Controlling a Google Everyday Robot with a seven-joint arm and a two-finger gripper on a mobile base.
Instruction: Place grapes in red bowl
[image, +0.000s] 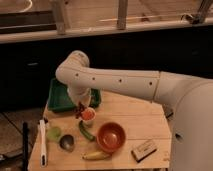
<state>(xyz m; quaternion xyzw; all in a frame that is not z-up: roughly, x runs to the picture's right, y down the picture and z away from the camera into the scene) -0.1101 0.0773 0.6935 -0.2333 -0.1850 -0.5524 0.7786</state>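
Camera view: we see the grapes as a small dark reddish clump at left-centre of the frame, right under the end effector and just left of the small white cup; their long axis we cannot make out; the red bowl sits to their lower right on the tabletop; the arm reaches in from the right, bends at upper left and drops downward; whether the end effector grips the grapes we cannot tell.
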